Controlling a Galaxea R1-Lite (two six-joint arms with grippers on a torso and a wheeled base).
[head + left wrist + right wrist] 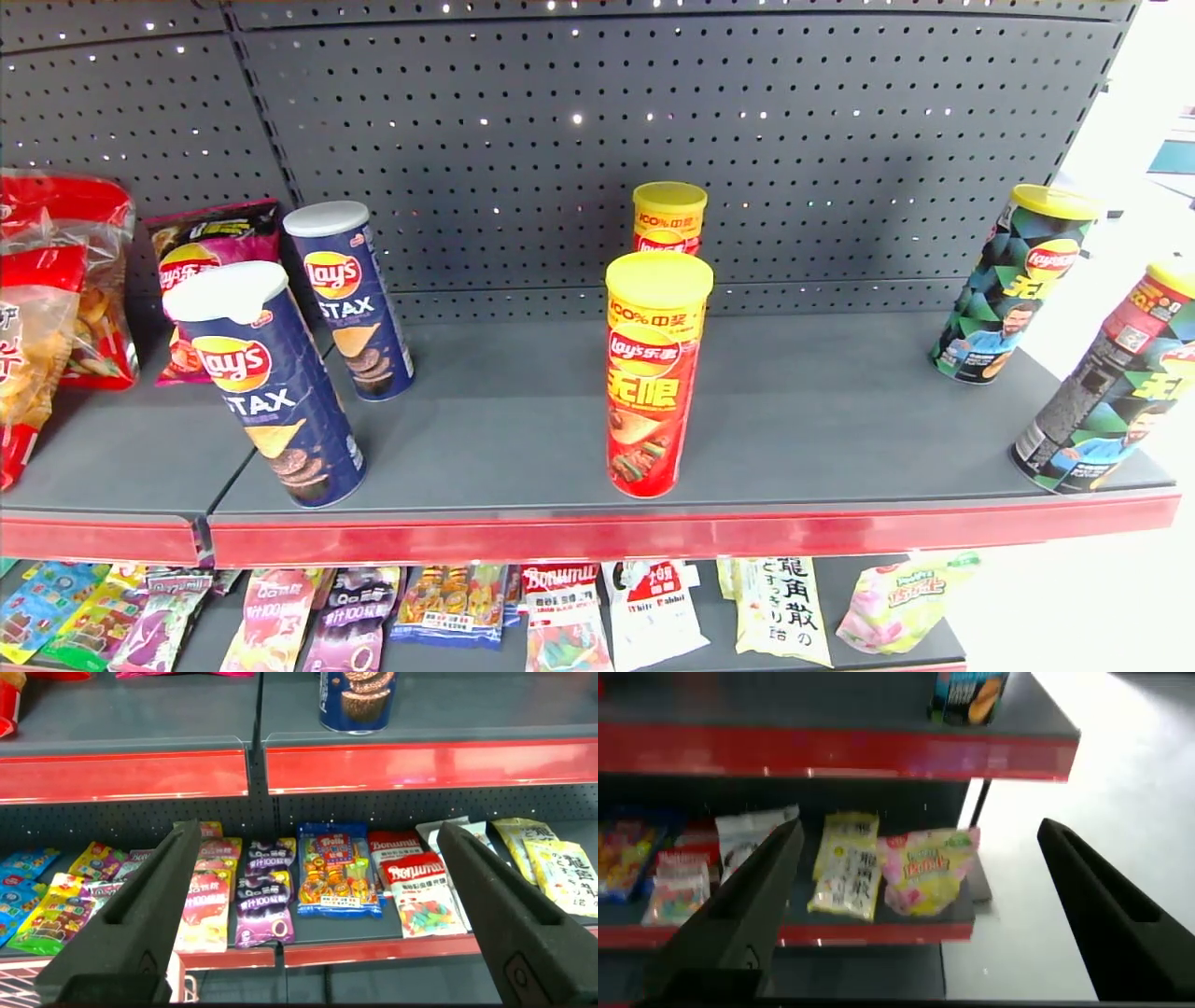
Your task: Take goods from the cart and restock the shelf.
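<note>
Left gripper (318, 831) and right gripper (922, 826) are both spread wide and hold nothing. The shelf (794, 420) has bare deck at centre right of the head frame, between the red can (653, 373) and the green cans (1013, 285). That gap probably suits the next item, set upright.

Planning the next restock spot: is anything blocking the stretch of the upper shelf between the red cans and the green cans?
Nothing visible does. The upper shelf lies bare between the front red can and the back green can, with its front edge open.
</note>
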